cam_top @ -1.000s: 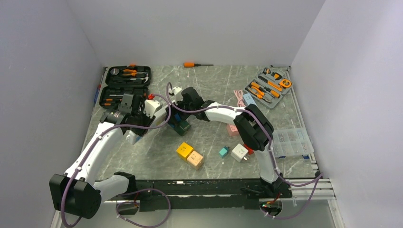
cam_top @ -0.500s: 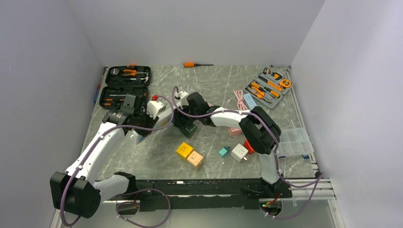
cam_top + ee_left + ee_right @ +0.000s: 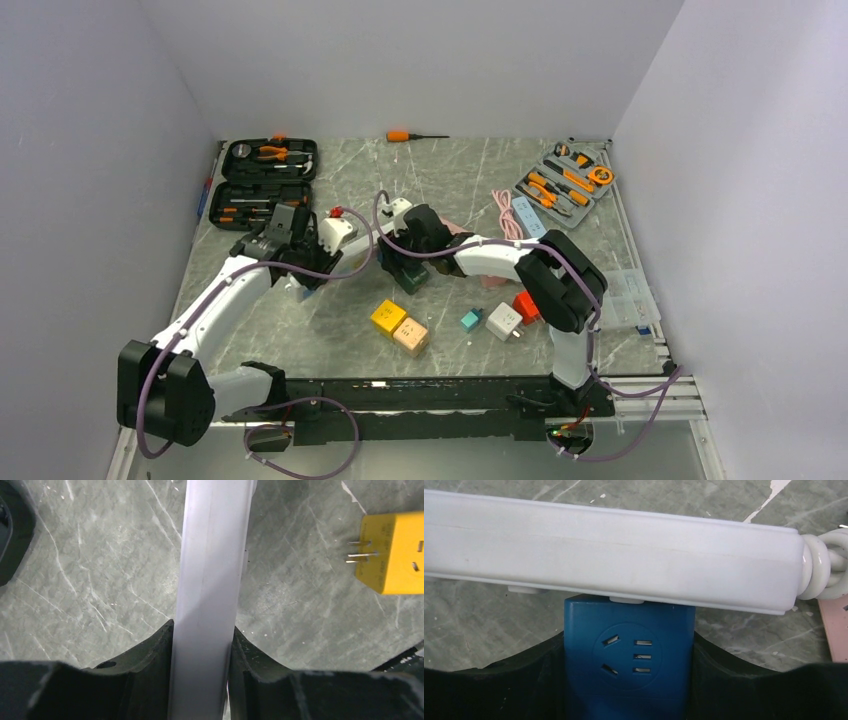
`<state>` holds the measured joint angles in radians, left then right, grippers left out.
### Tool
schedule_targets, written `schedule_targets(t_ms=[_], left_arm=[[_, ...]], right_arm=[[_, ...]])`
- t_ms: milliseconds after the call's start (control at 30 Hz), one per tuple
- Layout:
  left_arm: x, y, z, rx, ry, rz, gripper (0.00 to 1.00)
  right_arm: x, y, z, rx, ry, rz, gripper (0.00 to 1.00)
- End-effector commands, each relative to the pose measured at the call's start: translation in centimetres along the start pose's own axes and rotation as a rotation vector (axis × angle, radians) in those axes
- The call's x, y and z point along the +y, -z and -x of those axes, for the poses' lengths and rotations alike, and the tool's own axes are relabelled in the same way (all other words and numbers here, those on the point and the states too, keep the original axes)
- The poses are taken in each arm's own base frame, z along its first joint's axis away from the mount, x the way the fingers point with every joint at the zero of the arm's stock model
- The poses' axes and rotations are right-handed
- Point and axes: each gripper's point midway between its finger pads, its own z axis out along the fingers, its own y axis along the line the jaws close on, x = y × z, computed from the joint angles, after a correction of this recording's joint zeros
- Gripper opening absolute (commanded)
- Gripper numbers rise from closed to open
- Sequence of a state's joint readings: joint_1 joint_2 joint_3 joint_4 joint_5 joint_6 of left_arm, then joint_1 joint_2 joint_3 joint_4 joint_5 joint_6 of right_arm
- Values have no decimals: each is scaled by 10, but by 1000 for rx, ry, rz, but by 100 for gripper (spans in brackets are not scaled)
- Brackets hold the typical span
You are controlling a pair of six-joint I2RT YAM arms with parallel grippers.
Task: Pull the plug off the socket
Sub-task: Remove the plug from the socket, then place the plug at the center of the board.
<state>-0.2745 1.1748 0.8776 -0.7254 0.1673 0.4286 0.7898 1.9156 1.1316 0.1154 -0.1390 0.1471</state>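
A long white socket strip [image 3: 210, 580] runs straight away from my left gripper [image 3: 202, 645], which is shut on its narrow sides. In the top view the socket strip [image 3: 340, 233] lies between the two arms. A blue plug [image 3: 629, 650] with slots on its face presses up against the strip's long side [image 3: 614, 555]. My right gripper [image 3: 629, 652] is shut on that blue plug, one dark finger against each flank. From above, the blue plug [image 3: 405, 270] is mostly hidden under the right wrist. The plug's pins are hidden.
Yellow adapter [image 3: 388, 316], peach adapter [image 3: 410, 336], teal piece [image 3: 469, 320], white adapter [image 3: 503, 321] and red block [image 3: 525, 305] lie near the front. Black tool case [image 3: 265, 175] back left, screwdriver [image 3: 415, 135] at the back, tool tray [image 3: 565, 185] and clear parts box [image 3: 615, 295] right.
My right gripper has closed from wide open onto the blue plug. Both arms and the strip have shifted a little to the right and toward the front.
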Motion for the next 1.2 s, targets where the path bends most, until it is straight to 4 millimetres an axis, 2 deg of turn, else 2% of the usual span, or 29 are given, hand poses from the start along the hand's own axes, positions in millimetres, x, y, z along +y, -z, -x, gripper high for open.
schedule_targets(t_ms=[0,167,200,433,667,767,900,967,1167], left_arm=[[92,19,-2,27,68,470,0],[103,20,-9,54,56,548,0],[104,20,-11,58,56,557,0],[80,12,-7,8,52,418,0],[58,-1,2,-44,2,277,0],[56,-10,4,-39,-13,238,0],[59,-25,9,-8,-31,211,0],[61,-32,10,15,-40,202,0],[50,-53,12,39,-72,152,0]], right_arm=[[-1,18,6,19,25,-10,21],[-1,13,14,20,27,-10,21],[-1,12,10,42,25,-12,21],[-13,4,11,54,42,-71,26],[-48,8,0,53,-19,-231,49],[-57,13,-2,41,-36,-278,54],[-63,20,-1,28,-49,-313,63],[-65,24,2,21,-61,-334,72],[-58,52,7,-35,-119,-330,85]])
